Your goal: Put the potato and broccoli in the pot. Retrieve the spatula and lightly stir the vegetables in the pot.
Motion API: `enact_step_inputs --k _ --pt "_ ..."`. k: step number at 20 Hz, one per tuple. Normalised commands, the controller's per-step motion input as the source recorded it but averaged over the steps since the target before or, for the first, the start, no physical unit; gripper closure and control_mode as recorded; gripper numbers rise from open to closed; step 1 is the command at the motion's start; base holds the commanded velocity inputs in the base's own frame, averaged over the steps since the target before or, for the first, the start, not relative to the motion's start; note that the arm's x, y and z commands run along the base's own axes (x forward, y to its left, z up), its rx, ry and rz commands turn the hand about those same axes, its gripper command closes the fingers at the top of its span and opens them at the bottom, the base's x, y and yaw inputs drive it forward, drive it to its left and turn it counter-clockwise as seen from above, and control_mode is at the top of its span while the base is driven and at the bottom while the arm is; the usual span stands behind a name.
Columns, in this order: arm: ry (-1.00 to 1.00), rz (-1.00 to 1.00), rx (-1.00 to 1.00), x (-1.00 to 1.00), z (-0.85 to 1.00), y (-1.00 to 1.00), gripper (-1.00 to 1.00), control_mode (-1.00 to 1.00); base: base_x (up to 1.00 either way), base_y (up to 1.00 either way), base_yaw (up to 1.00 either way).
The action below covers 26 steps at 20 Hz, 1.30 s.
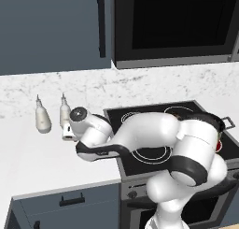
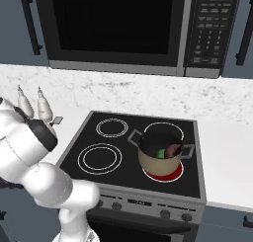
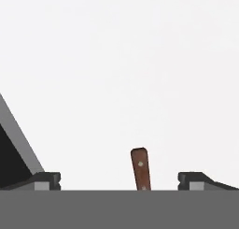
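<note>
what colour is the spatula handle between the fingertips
Dark reddish-brown with small pale rivets; the spatula handle shows best in the hand view.

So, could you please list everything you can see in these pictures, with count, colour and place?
pot: one, tan with grey side handles, on the stove's front right burner, which glows red.
potato: one, reddish-brown, inside the pot.
broccoli: one, green, inside the pot beside the potato.
spatula: one, reddish-brown handle, lying on the white counter between the tool's fingertips; its silver blade shows left of the stove.
bottles: two, white with pointed tips, on the counter left of the stove.
stove: one, black glass top with four rings, set into the counter.
microwave: one, dark, above the stove.
cabinets: dark blue-grey, above and below the counter.
tool: one, dark fingertips, open, low over the spatula handle.
</note>
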Motion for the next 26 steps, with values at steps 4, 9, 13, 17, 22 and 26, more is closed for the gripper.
enact_step_inputs --k 4,9,13,17,22,26 --pt "0.0 0.0 -0.02 0.35 -0.31 0.01 -1.0 -1.0 0.0 0.0 0.0" --pt "0.0 0.0 0.0 0.34 -0.34 0.0 -1.0 -1.0 0.0 0.0 0.0" --pt "0.0 0.0 0.0 0.26 -0.38 0.0 -1.0 -1.0 0.0 0.0 0.0" --pt "0.0 0.01 0.0 0.26 -0.33 0.03 -1.0 -1.0 0.0 0.0 0.0" --pt "0.0 0.02 0.0 0.28 -0.22 0.1 -1.0 -1.0 0.0 0.0 0.0" --pt "0.0 0.01 0.0 0.23 -0.29 0.04 -1.0 -1.0 0.0 0.0 0.0"
